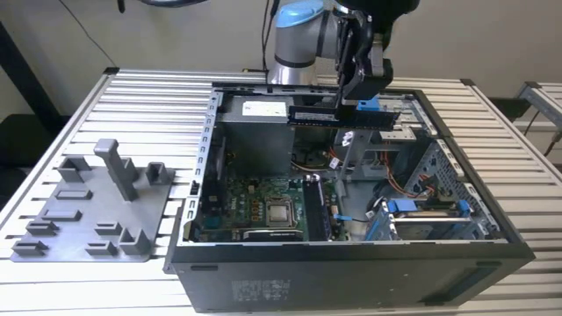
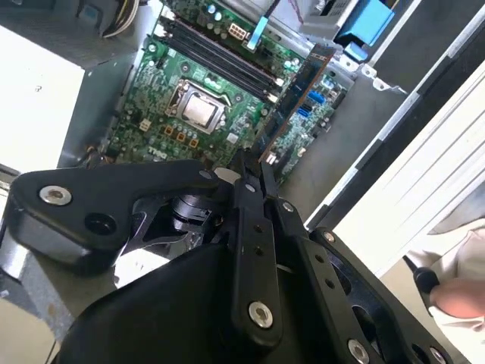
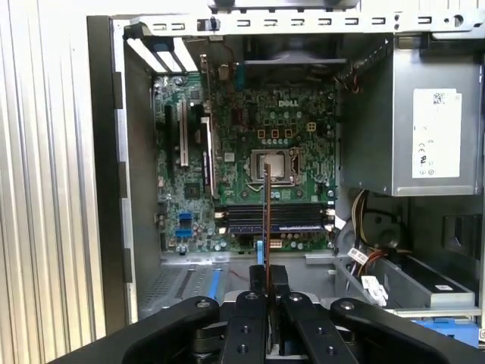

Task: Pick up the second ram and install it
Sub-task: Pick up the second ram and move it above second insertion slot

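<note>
Right now the gripper (image 1: pixel 356 100) is clamped on the ram (image 1: pixel 344 117), pinching its upper edge near the middle and holding it level above the open case (image 1: pixel 351 263), clear of the motherboard (image 1: pixel 255 204). In the first wrist view the ram appears edge-on over the CPU socket (image 3: pixel 274 165) and the memory slots (image 3: pixel 276 218), one of which may already carry a stick, though that is hard to tell. A grey tray (image 1: pixel 88 217) lies on the table (image 1: pixel 131 112) beside the case, on the exterior view's left.
</note>
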